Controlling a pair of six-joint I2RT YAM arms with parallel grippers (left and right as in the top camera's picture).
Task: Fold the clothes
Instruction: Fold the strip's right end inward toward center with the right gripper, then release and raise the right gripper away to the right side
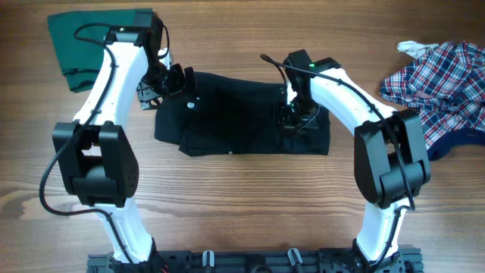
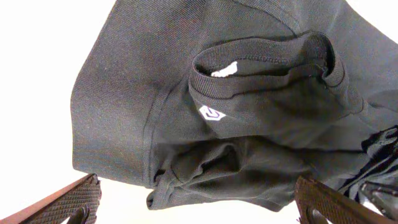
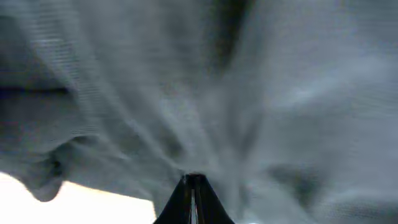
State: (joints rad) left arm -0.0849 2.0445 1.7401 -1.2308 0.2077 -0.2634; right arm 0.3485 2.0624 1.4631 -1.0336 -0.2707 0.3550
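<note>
Currently the black polo shirt [image 1: 242,121] lies crumpled into a wide band on the wooden table [image 1: 242,205], stretched between the two pincers. The left pincer [image 1: 171,78] hangs over the shirt's collar end with its jaws spread wide and nothing between them; in its wrist view the two ribbed fingertips [image 2: 74,200] sit at the lower corners, with the collar [image 2: 267,68] and the small white logo [image 2: 214,114] just ahead of them. The right pincer [image 1: 292,120] is down on the opposite end of the shirt, jaws pressed together. Its wrist view is blurred, but creases of fabric run in toward the closed tips [image 3: 193,186], so it seems to have a pinch of cloth. A green garment [image 1: 79,45] lies just behind the left pincer, on its outer side, and a plaid shirt [image 1: 439,76] lies well apart from the right pincer, on its outer side.
</note>
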